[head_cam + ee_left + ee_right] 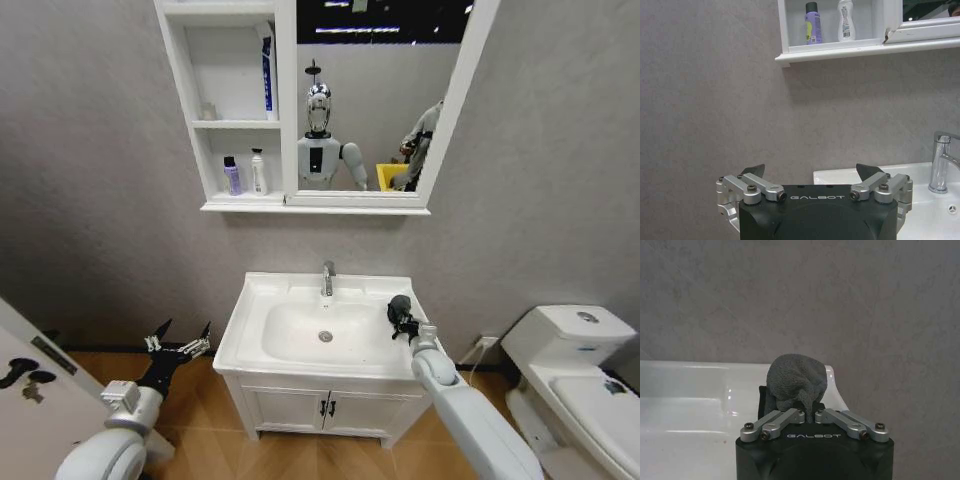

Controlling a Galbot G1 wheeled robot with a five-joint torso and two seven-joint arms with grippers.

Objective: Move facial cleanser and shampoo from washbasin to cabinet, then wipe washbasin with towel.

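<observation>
The right hand (807,414) is clamped on the small dark grey bunched towel (796,378), holding it over the right rim of the white ceramic washbasin (290,335) with its oval bowl and chrome tap (327,278). The cloth looks soft, light and limp, so a pinch through the bunched middle, as here, should keep it from slipping. Whether it touches the rim is hard to tell. A purple bottle (232,176) and a white bottle (258,172) stand in the lowest compartment of the white wall-hung cabinet (238,205). The left hand (178,341), fingers apart, hangs idle left of the basin.
</observation>
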